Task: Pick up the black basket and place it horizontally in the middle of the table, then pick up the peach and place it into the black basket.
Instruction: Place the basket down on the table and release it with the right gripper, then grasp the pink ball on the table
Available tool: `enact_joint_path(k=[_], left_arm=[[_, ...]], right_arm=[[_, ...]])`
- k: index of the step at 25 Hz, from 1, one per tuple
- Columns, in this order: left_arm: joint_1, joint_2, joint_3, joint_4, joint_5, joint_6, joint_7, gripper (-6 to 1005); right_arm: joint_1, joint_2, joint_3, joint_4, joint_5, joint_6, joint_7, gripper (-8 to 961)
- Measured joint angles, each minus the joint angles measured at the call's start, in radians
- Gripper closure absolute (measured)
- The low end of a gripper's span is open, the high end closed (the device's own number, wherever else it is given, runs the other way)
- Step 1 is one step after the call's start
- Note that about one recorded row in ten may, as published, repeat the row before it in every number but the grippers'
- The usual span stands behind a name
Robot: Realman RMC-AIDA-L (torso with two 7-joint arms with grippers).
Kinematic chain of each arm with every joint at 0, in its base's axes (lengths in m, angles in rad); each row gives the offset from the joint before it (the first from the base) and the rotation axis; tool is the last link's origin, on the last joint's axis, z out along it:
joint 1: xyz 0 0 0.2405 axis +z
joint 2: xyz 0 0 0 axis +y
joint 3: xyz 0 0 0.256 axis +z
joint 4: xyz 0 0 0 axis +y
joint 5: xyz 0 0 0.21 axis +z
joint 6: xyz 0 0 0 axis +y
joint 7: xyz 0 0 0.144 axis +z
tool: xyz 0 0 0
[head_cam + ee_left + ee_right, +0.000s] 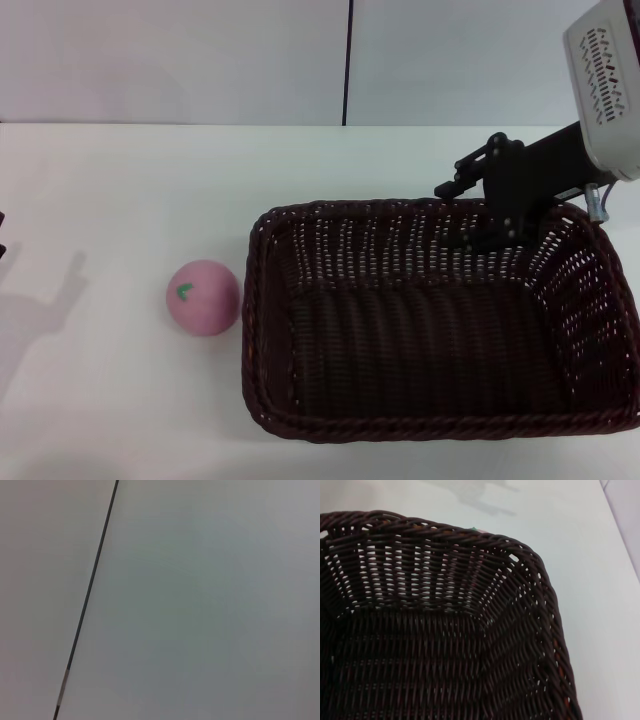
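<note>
My right gripper (478, 215) straddles the basket's (440, 400) far rim, fingers opening to release it. The basket sits right of centre on the tabletop (120, 180): dark woven wicker, probably light and stiff, best held by its braided rim. The matte pink peach (203, 297) lies just beside it.
</note>
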Motion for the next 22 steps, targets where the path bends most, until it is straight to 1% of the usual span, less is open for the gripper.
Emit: enact_joint_path(k=[4,7,10,14,16,17,20,22], left_arm=[[0.0,0.0,0.003,0.001,0.001,0.002,0.0,168],[0.0,0.004,0.022,0.006,0.005,0.011,0.0,168],[-0.01,0.01,0.073,0.038,0.009,0.038,-0.013,168],[-0.045,0.014,0.131,0.134,0.009,0.085,-0.094,168],[-0.07,0.015,0.194,0.203,0.009,0.11,-0.136,168],[-0.08,0.015,0.223,0.226,0.01,0.115,-0.152,168],[-0.115,0.014,0.347,0.312,0.009,0.109,-0.228,168],[-0.115,0.014,0.347,0.312,0.009,0.109,-0.228,168]], right_arm=[[-0.02,0.0,0.01,-0.033,0.03,-0.006,0.0,411],[-0.075,-0.001,0.024,-0.118,0.136,-0.038,0.009,335],[-0.14,-0.003,0.068,-0.216,0.248,-0.087,0.048,271],[-0.235,-0.001,0.151,-0.296,0.419,-0.141,0.116,271],[-0.286,0.0,0.185,-0.297,0.524,-0.143,0.136,271],[-0.316,0.001,0.203,-0.289,0.586,-0.143,0.143,271],[-0.409,0.002,0.238,-0.23,0.767,-0.138,0.14,270],[-0.467,0.003,0.245,-0.164,0.894,-0.137,0.102,270]])
